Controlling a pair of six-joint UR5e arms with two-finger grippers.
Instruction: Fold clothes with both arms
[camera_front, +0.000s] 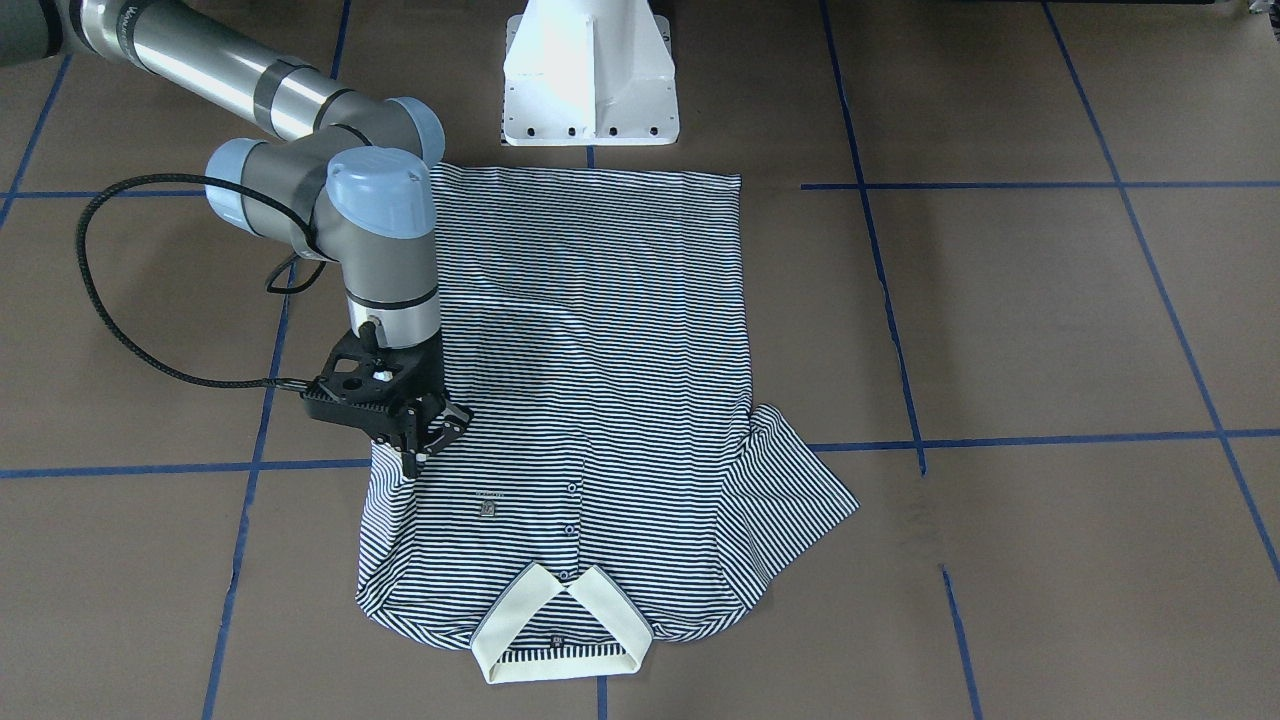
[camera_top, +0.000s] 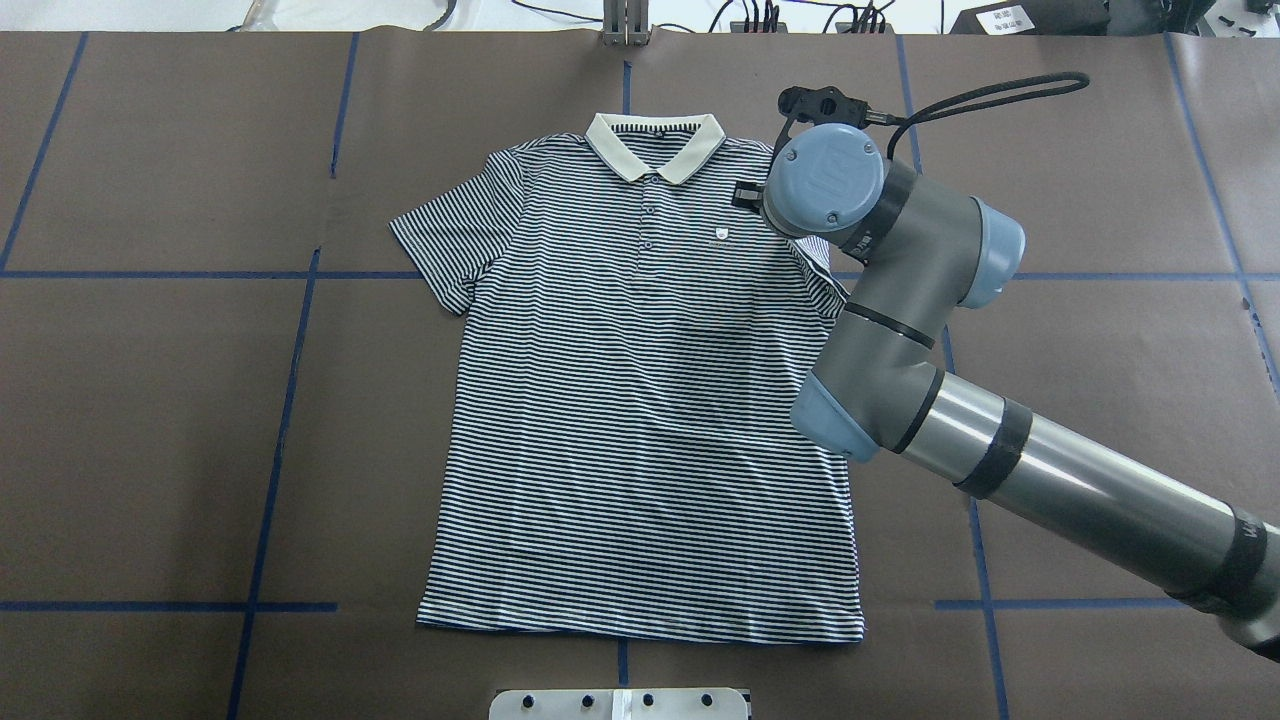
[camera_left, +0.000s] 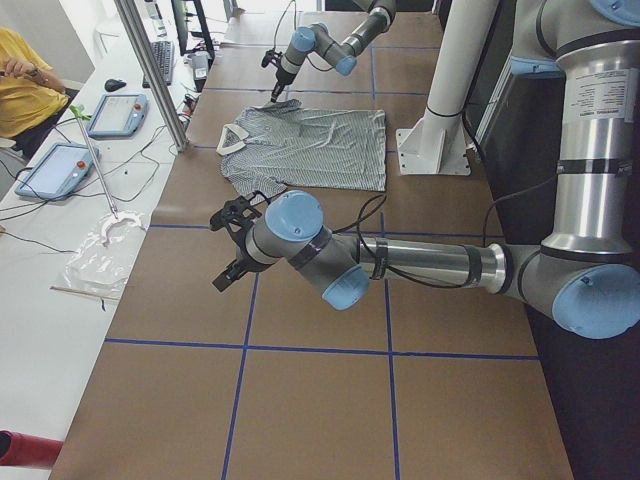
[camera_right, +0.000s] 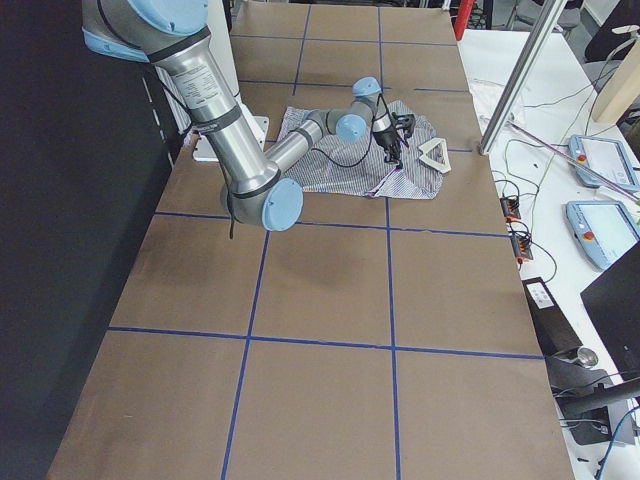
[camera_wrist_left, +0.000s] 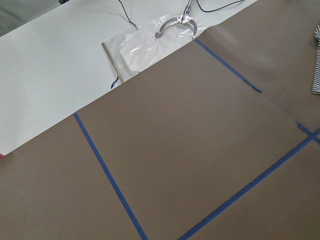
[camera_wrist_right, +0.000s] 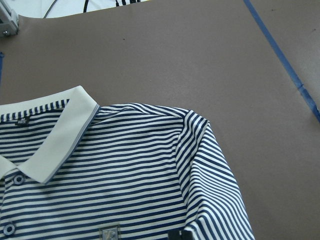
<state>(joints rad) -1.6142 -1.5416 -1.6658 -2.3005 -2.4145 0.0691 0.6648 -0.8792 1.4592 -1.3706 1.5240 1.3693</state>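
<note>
One short-sleeved polo shirt (camera_front: 600, 350) in thin navy-and-white stripes, with a plain cream collar (camera_front: 615, 615). Two silver-grey tubular arms with light blue joint caps, right arm (camera_top: 1050, 450) and left arm (camera_left: 430, 262), each with one black two-finger gripper.

Shirt spread flat and front up on the brown paper-covered table (camera_front: 1050, 330), hem toward the white pedestal base (camera_front: 590, 90), collar at the end away from it.

Low over the shirt's shoulder on the robot's right, the right gripper (camera_front: 435, 440): fingers spread in a V, one fingertip (camera_front: 412, 460) at the edge of the near sleeve (camera_wrist_right: 210, 180), nothing clamped. Far sleeve (camera_front: 790, 500) lying out flat.

Above bare table well apart from the shirt, the left gripper (camera_left: 222, 248), seen only from the side: cannot tell whether spread or closed.

In the overhead view, right wrist and elbow covering most of the near sleeve and the fingers.

Around: blue tape lines (camera_front: 1000, 185) in a grid. On the white side bench, two blue-edged tablets (camera_left: 118, 112), one clear plastic bag (camera_left: 100, 255), one person in a yellow top (camera_left: 25, 90).
</note>
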